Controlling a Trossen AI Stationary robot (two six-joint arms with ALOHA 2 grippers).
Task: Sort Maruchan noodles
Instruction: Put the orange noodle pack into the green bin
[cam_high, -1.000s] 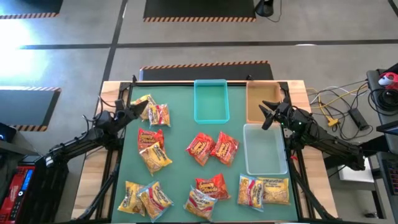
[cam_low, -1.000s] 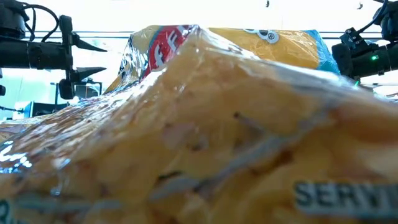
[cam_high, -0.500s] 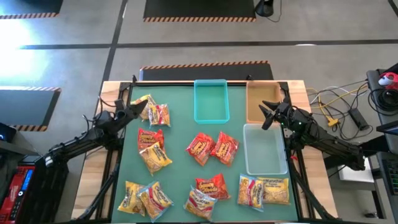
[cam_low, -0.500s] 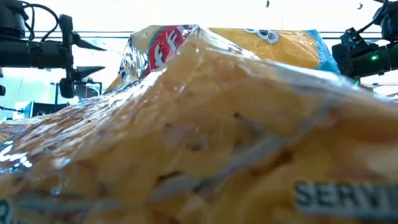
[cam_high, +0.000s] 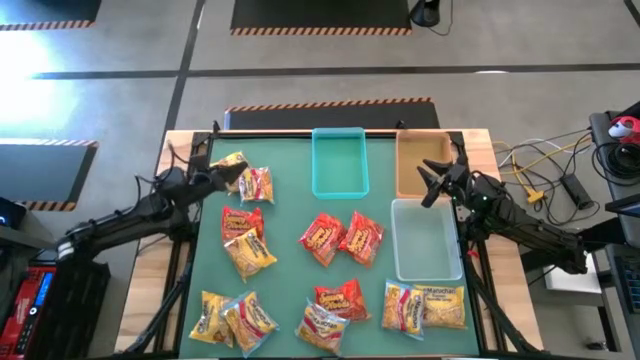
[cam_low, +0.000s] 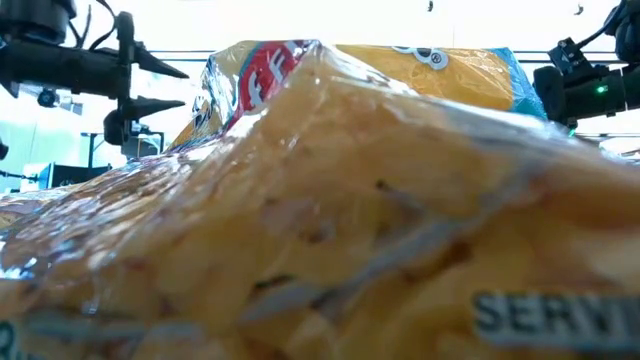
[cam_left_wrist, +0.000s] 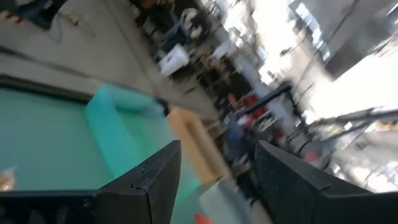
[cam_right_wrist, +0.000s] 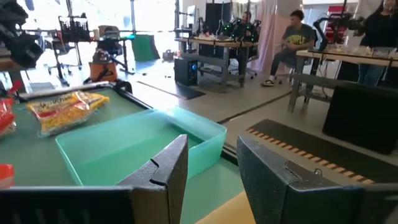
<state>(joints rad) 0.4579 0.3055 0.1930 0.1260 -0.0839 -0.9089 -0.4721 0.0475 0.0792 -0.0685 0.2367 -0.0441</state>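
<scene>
Presently my left gripper (cam_high: 226, 172) hangs part-open and empty, just beside two crinkly yellow-orange and red square ramen packets (cam_high: 247, 180) at its tips; more packets (cam_high: 340, 238) lie scattered over the green table mat (cam_high: 290, 205) beyond; my right gripper (cam_high: 428, 184) waits part-open, holding nothing, over the tan rectangular tray (cam_high: 420, 160), teal tray (cam_high: 340, 160) beside it.

The left gripper (cam_high: 228, 171) has turned and shifted a little to the right, by the packets at the far left (cam_high: 247, 178). In the low view it sits higher and further right.
</scene>
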